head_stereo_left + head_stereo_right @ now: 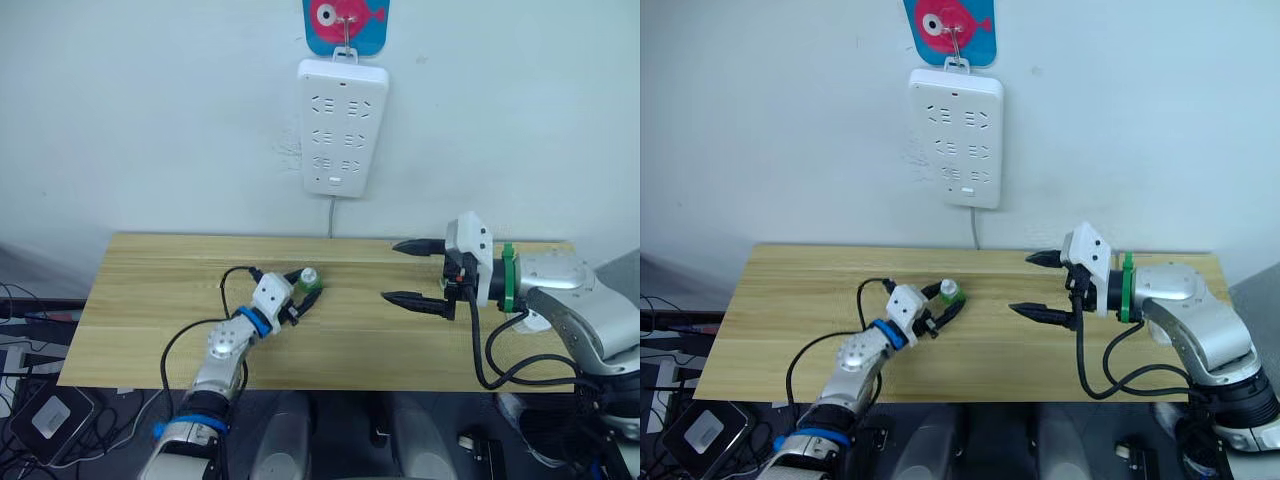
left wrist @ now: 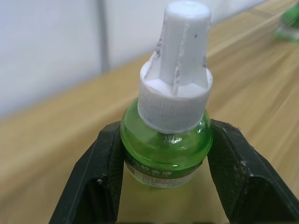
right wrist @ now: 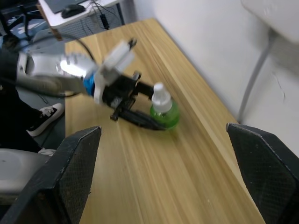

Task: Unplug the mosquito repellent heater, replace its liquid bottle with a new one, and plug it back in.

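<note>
While the left hand grips the small green see-through plastic bottle with the white screw cap on the pale wooden table, the step in hand looks like fetching the new refill. From the left eye view, that forearm lies low over the table, reaching toward the wall. The right hand hovers well apart to the right, forearm level, its two black fingers spread wide and holding nothing. A long white power strip hangs on the wall above.

Seen from the left wrist, both black fingers press the bottle's green body from either side, cap upright.

Seen from the right wrist, the bottle stands near the table's far edge. Next, I judge, the cap must come off, which calls for the free right hand.
</note>
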Tool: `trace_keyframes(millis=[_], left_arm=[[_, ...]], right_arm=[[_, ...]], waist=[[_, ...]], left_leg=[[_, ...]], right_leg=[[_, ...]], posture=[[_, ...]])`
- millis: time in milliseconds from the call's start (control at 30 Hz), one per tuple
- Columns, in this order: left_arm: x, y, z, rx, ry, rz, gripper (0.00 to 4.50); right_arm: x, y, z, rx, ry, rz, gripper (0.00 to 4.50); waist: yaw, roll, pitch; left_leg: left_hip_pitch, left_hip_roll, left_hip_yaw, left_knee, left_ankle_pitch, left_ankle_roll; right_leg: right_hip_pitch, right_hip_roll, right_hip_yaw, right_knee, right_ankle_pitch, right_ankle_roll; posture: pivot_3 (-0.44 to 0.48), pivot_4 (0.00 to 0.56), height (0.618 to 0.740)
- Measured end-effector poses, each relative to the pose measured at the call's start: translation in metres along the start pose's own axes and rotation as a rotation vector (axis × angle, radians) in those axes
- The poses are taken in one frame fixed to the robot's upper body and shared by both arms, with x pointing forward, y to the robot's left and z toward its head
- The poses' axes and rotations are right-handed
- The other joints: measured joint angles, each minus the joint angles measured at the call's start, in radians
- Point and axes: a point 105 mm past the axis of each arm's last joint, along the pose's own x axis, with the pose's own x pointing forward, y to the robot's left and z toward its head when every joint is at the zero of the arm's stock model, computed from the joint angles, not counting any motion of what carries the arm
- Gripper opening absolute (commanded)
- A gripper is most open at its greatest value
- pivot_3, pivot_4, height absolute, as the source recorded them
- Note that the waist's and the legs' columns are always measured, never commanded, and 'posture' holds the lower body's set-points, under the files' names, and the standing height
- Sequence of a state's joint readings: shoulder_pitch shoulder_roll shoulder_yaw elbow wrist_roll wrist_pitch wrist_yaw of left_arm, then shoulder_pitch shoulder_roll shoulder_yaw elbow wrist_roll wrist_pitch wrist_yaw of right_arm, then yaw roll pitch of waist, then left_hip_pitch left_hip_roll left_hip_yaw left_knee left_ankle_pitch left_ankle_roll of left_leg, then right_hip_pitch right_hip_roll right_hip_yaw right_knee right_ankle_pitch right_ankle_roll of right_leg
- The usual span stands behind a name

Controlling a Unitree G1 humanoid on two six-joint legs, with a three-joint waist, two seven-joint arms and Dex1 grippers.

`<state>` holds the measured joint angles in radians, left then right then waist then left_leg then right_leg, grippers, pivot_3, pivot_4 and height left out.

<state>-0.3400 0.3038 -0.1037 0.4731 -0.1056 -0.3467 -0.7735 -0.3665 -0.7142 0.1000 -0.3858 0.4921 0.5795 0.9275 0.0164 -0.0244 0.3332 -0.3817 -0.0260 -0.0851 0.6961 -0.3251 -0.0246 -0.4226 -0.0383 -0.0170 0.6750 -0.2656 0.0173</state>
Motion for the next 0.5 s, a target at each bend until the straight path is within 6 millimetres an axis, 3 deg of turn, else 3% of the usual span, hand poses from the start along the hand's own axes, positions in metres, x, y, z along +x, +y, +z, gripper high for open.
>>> trace_keyframes(millis=[67, 167, 500], left_arm=[[0.007, -0.003, 0.03, 0.032, -0.037, -0.139, 2.23], [0.008, -0.005, 0.057, 0.055, -0.044, -0.286, 2.23], [0.011, -0.006, 0.076, 0.039, 0.005, -0.466, 2.23]], right_arm=[[0.005, 0.002, -0.003, 0.023, -0.025, -0.021, 4.5], [0.012, 0.003, -0.003, 0.05, -0.062, -0.049, 4.5], [0.038, 0.01, 0.018, 0.06, -0.164, -0.111, 4.5]], waist=[[0.003, 0.0, 0.0], [0.001, 0.001, -0.002], [0.002, 0.001, -0.008]], left_leg=[[0.0, 0.0, 0.0, 0.0, 0.001, -0.001], [0.001, 0.0, 0.0, 0.0, 0.002, -0.003], [-0.001, 0.0, 0.0, 0.0, 0.003, -0.005]], right_leg=[[-0.001, 0.0, 0.0, 0.0, 0.0, 0.0], [-0.001, 0.0, -0.001, 0.001, 0.0, 0.0], [-0.002, 0.0, -0.002, 0.003, 0.0, 0.0]], posture=[[0.082, 0.278, 0.74], [0.074, 0.257, 0.74], [0.038, 0.224, 0.74]])
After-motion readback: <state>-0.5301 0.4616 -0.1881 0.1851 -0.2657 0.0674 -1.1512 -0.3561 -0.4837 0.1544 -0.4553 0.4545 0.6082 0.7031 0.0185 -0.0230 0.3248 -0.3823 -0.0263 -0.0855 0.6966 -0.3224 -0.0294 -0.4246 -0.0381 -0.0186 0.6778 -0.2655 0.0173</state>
